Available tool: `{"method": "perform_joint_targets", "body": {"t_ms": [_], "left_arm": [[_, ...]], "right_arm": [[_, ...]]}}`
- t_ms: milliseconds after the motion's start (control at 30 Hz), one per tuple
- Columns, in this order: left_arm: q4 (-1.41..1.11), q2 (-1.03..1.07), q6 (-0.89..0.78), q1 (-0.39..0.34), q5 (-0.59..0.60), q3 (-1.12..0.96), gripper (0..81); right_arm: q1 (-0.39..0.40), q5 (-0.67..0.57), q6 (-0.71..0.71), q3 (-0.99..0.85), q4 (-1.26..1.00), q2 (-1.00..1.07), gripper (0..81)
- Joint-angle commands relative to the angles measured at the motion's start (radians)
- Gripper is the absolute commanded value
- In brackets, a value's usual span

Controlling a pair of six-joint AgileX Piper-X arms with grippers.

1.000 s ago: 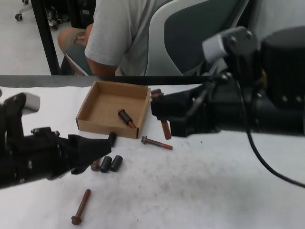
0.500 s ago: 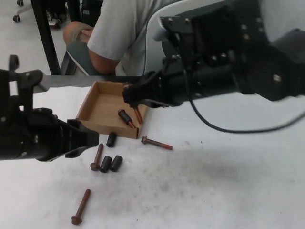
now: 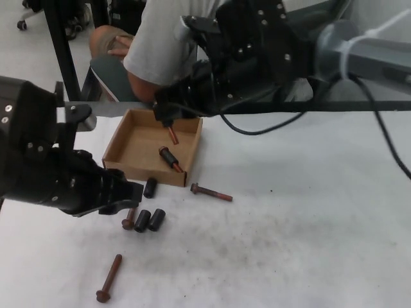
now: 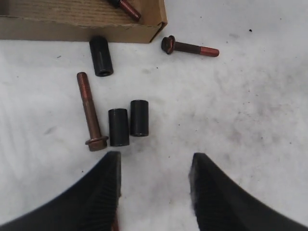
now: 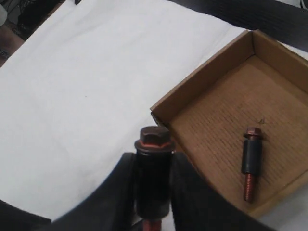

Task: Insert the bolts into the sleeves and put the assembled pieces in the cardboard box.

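Sleeved bolt [image 5: 153, 168] clamped in right pincer [image 5: 153, 195] above cardboard box [image 5: 202, 72].
Best lowered clear of the assembled piece [image 5: 251, 156] inside before release; left pincer [image 4: 155, 163] wide open, empty, over loose sleeves [image 4: 119, 126].

Matte black left arm [image 3: 45, 173], right arm [image 3: 257, 58] black with grey link [image 3: 366, 51], black cable [image 3: 257, 133]; left hand [image 4: 154, 185], ribbed fingers [image 4: 98, 197]

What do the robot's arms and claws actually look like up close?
The left arm and right arm are bulky and black. The right has a grey tube section and a black cable looping beneath. The left claw has two black tapered fingers with finely ribbed faces.
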Motion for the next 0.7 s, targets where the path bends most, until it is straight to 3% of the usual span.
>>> {"method": "perform_joint_targets", "body": {"t_ms": [0,433,667], "left_arm": [[0.012,0.022,0.014,0.001,-0.016,-0.031,43.5],[0.070,0.184,0.045,-0.002,-0.023,-0.159,43.5],[0.101,0.243,0.082,-0.046,-0.059,-0.170,43.5]], "right_arm": [[-0.017,-0.015,-0.013,-0.119,0.060,0.082,0.2],[-0.060,-0.015,0.004,-0.354,0.082,0.303,0.2],[-0.068,-0.015,0.006,-0.396,0.081,0.371,0.2]]}}
